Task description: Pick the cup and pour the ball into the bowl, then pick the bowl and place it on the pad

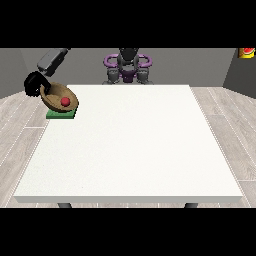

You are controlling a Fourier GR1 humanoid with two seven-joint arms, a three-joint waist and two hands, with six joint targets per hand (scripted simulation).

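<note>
1. Nearest the camera runs the front edge of the white table (130, 165), with two dark leg tops showing beneath it.
2. Far corner, view's left: a green pad (61, 114) lies flat at the table's edge.
3. A brown wooden bowl (61, 97) sits over the pad, tilted, its open side turned toward the camera. Whether its underside already touches the pad or hangs just above it, I cannot tell.
4. A red ball (65, 101) rests inside the bowl, low against the near wall.
5. The hand at the view's left (35, 85) is a black shape at the bowl's far rim, on a grey forearm that comes down from the upper left. It appears to hold the rim, though how the fingers lie cannot be told.
6. No cup is visible anywhere on the table.
7. The robot body (127, 65) stands behind the far edge, with purple rings at the shoulders. The other hand is not to be seen.
8. Judgement on the step: with the ball in the bowl, pouring looks done; the work in hand is the last part, setting the bowl on the pad.
9. Judgement on the next move: level the bowl so the ball stays in, settle its base squarely on the green, then let go and draw the hand back without dragging the rim.
</note>
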